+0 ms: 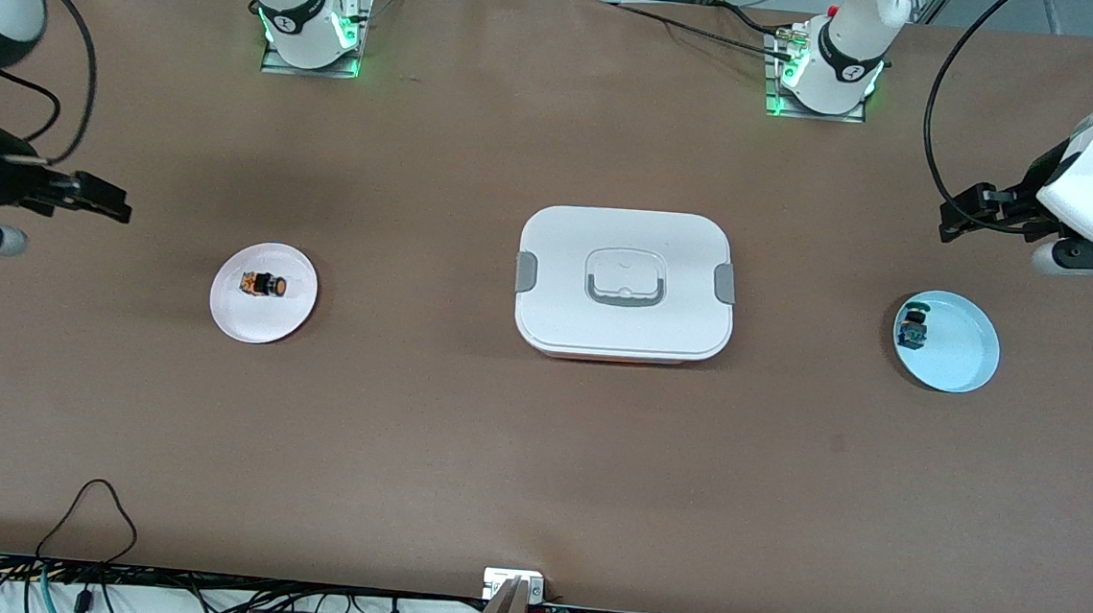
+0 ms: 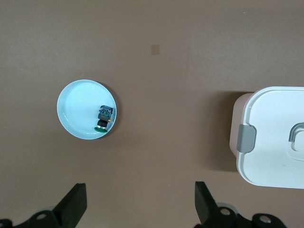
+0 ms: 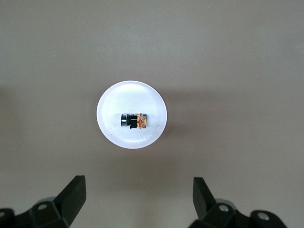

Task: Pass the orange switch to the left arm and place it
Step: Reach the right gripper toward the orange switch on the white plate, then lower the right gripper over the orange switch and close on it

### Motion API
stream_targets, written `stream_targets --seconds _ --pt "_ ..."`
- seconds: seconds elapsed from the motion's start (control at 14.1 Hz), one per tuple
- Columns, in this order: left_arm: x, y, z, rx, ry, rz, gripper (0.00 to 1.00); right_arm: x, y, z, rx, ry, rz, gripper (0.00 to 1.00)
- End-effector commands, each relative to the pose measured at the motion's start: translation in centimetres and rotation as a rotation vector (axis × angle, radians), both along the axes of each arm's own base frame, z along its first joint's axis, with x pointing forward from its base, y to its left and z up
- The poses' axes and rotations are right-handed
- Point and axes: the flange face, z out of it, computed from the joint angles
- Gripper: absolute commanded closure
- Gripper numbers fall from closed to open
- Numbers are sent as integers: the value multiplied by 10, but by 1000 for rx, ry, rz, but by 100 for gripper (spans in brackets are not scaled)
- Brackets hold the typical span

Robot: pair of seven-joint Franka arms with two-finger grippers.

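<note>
The orange switch (image 1: 264,284) lies on its side on a small white plate (image 1: 257,320) toward the right arm's end of the table. In the right wrist view the switch (image 3: 133,121) shows a black body and an orange-gold block. My right gripper (image 1: 107,199) hangs open and empty over the bare table beside that plate, and its fingertips (image 3: 76,187) stand wide apart. The white lidded box (image 1: 625,285) sits mid-table. My left gripper (image 1: 962,215) is open and empty over the table at the left arm's end, with its dark fingers (image 2: 76,197) spread.
A light blue plate (image 1: 962,350) holding a small blue and green switch (image 1: 912,327) lies under the left arm's reach; the left wrist view shows that plate (image 2: 78,107) and the box's clip end (image 2: 270,137). Cables run along the table's near edge.
</note>
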Motion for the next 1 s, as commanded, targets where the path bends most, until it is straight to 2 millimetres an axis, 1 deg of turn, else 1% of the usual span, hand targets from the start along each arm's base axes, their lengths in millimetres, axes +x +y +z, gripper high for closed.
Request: stream_targets --seconds 0.0,0.07,0.14,0.21,0.28,0.5,0.57,0.71,0.92 --pt "-3 -1 9 -10 1 0 0 12 4 -41 -24 -1 3 0" --pt "-3 -1 8 -10 2 0 0 10 9 -56 -23 5 9 0" --pt "-3 -1 8 -10 2 0 0 8 17 -70 -24 11 22 0" --pt "-3 -1 8 -10 2 0 0 6 19 -85 -27 25 -3 0" --pt "-3 0 8 -10 2 2 0 -1 21 -105 -33 46 -40 0" --pt "-3 -2 8 -10 2 -1 0 -15 20 -151 -28 40 -75 0" --pt "-3 -2 9 -10 1 -1 0 -23 20 -170 -24 40 -79 0" --pt "-3 -2 8 -10 2 -1 0 -32 19 -196 -24 27 -82 0" --pt "-3 -1 8 -10 2 0 0 -48 19 -231 -25 10 -84 0"
